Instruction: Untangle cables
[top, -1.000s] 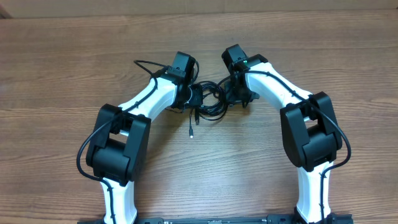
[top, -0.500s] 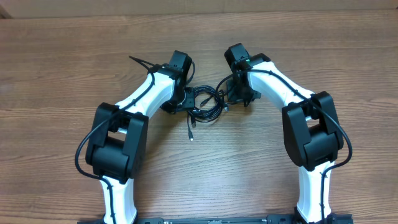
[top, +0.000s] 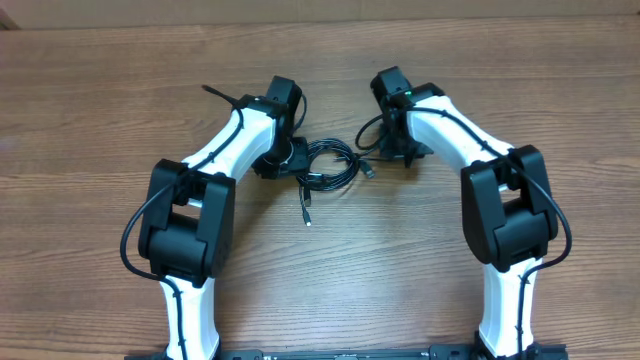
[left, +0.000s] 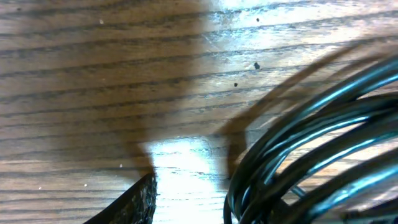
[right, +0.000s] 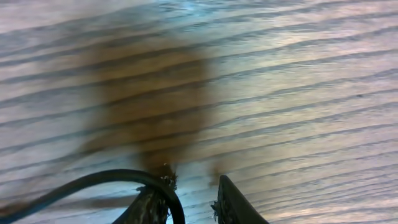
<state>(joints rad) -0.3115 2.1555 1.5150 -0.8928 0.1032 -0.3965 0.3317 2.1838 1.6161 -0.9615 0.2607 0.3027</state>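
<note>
The cables (top: 330, 165) are seen as one small coil on the worktop (top: 100, 100), with the loops stacked and crossing. The untangling is therefore judged to be at an early stage, as no cable has been laid out apart from the coil.

Two ends are already free of it. One plug (top: 307, 215) trails out on the coil's near side, toward the arms' bases. A second plug (top: 369, 171) lies just beside the coil's right edge.

The left claw (top: 283, 163) is placed against the coil's left edge. In the left wrist view only one finger (left: 138, 200) is shown, just beside the glossy strands. This claw is partly open, not clenched on a strand.

The right claw (right: 196, 204) is held near the coil's right side, slightly apart from it. Its fingers are seen close together with a sliver of worktop between them. A black cord (right: 93, 180) curves up to one fingertip, but whether it is pinched, or is one of the cables at all, cannot be told.

Nearly everything is judged to be left: the loops must be drawn out of the coil and each cable laid separately.
</note>
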